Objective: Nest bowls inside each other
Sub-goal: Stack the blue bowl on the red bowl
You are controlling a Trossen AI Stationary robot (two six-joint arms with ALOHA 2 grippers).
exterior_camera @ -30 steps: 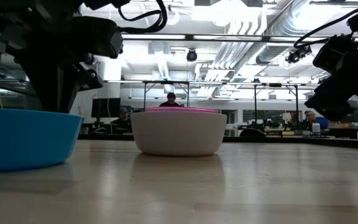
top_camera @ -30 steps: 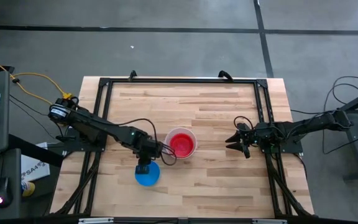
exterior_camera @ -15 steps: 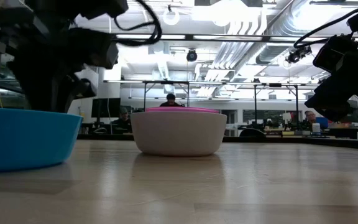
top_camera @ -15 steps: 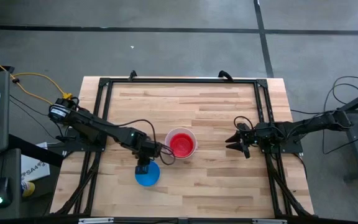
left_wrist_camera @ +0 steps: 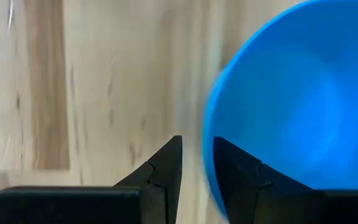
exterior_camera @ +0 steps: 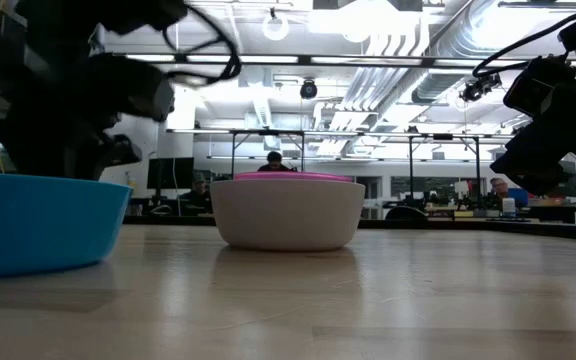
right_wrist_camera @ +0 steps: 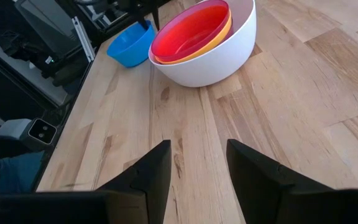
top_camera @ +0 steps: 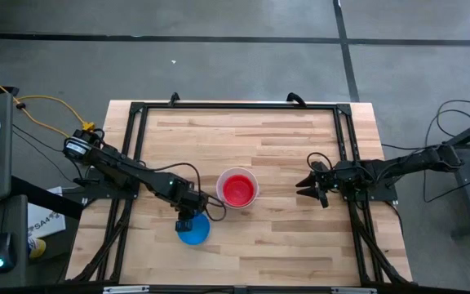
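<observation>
The blue bowl point(top_camera: 194, 231) sits upright on the table near the front edge, also visible in the low view point(exterior_camera: 38, 225). My left gripper point(top_camera: 184, 222) points steeply down at its left rim, open. In the left wrist view the gripper point(left_wrist_camera: 196, 143) has one finger over the blue inside and the other outside the rim point(left_wrist_camera: 207, 149). The white bowl point(right_wrist_camera: 210, 56) stands at mid-table with a yellow bowl point(right_wrist_camera: 224, 32) and a red bowl point(right_wrist_camera: 188, 28) nested in it. My right gripper point(top_camera: 304, 186) waits open, to the right of that stack. My left gripper comes at the blue bowl's rim point(left_wrist_camera: 207, 149) from above, with one finger inside the bowl and one outside. I cannot tell whether either finger touches the rim. The bowl rests on the table.
A black frame point(top_camera: 235, 106) runs around the wooden tabletop. Bare wood lies between the stack and the far edge point(top_camera: 243, 131). Beyond the table, the low view shows people at desks far back in the room point(exterior_camera: 274, 160).
My left gripper has sunk toward the blue bowl's rim and shifted a little toward the table's left edge. Both bowls' positions are unchanged.
</observation>
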